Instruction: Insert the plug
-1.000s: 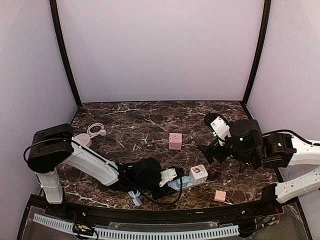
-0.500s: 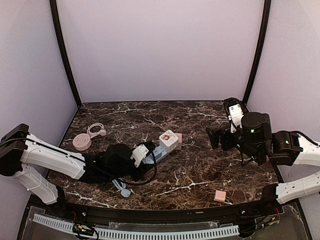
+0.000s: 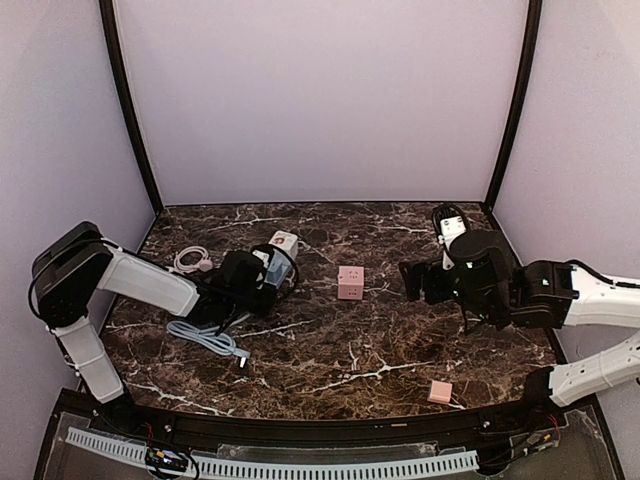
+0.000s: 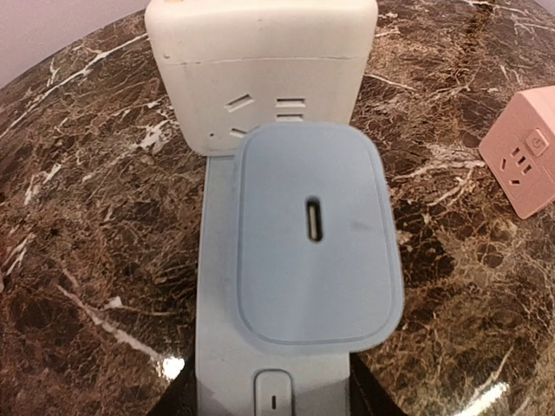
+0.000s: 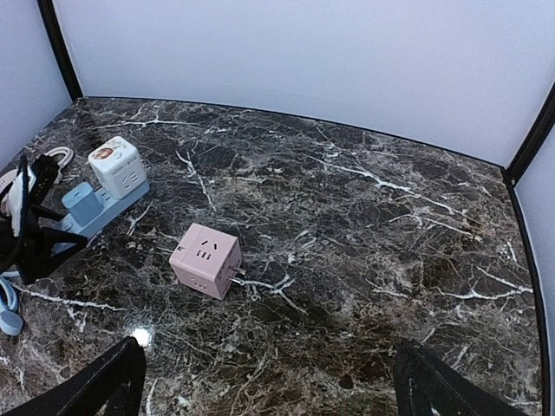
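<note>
There are two cube sockets, one white and one pink. There is one blue power strip and one small pink block. The left gripper is closed on the strip's near end, with its fingers mostly cut off in the wrist view. The white cube sits at the strip's far end. The plug on the blue cable lies loose on the table. The right gripper is wide open and holds nothing.

We overlook the tabletop from above its near edge. Left wrist: close on the power strip. Right wrist: facing the far edge. All show the pink cube.
</note>
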Robot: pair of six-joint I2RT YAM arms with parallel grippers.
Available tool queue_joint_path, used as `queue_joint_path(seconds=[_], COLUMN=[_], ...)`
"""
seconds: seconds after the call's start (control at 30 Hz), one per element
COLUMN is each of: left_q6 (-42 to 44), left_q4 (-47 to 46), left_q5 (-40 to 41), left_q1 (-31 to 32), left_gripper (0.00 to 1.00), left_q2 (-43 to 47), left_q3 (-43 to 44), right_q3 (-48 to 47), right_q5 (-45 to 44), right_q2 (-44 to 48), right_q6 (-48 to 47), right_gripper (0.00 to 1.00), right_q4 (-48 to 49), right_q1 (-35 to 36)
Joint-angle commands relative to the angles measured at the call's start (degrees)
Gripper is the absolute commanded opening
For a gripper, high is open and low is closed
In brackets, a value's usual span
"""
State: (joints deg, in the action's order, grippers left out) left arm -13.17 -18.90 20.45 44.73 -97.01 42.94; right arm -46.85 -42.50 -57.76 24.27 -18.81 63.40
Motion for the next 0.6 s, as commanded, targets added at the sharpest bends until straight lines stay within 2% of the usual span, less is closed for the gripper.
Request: queue_joint_path(seconds=[0.0, 0.2, 0.3, 0.37, 0.4, 0.5, 0.53, 0.57], left_q6=[-2.5, -2.9, -2.8, -3.1, -3.2, -3.2, -2.9, -2.8], left_q4=[-2.8, -3.7, -4.0, -3.7, -3.6, -2.0, -1.3, 0.2], left_q5=[-3.4, -4.2, -5.0, -5.6, -5.7, -5.3, -4.9, -3.9], left_q1=[-1.1, -1.4, -1.4, -1.4, -1.4, -1.4, -1.4, -1.4], left_gripper=[0.07, 0.10, 0.18, 0.31, 0.43, 0.65, 0.78, 0.83], left_q2=[-5.6, -9.9, -10.4, -10.5, -10.4, -9.1, -8.5, -7.3], left_q3=[6.5, 8.7, 8.6, 8.7, 8.7, 8.7, 8.8, 9.0], right_q3=[0.8, 1.4, 1.6, 1.9, 2.0, 2.4, 2.6, 2.6], right_q5=[1.1, 2.4, 2.6, 3.0, 3.1, 4.1, 4.4, 4.6], right_q2=[-2.1, -4.0, -4.8, -5.1, -5.3, -5.6, -5.6, -5.7], right_q6=[4.0, 4.9, 4.6, 4.3, 4.1, 3.5, 3.3, 3.1], right_gripper=[0.99, 0.99, 0.99, 0.99, 0.99, 0.99, 0.99, 0.99], right_q4=[1.6, 1.7, 2.0, 2.5, 2.7, 3.7, 4.0, 4.2], right_q1=[-0.6, -1.1, -1.5, -1.8, -2.0, -2.3, -2.4, -2.5])
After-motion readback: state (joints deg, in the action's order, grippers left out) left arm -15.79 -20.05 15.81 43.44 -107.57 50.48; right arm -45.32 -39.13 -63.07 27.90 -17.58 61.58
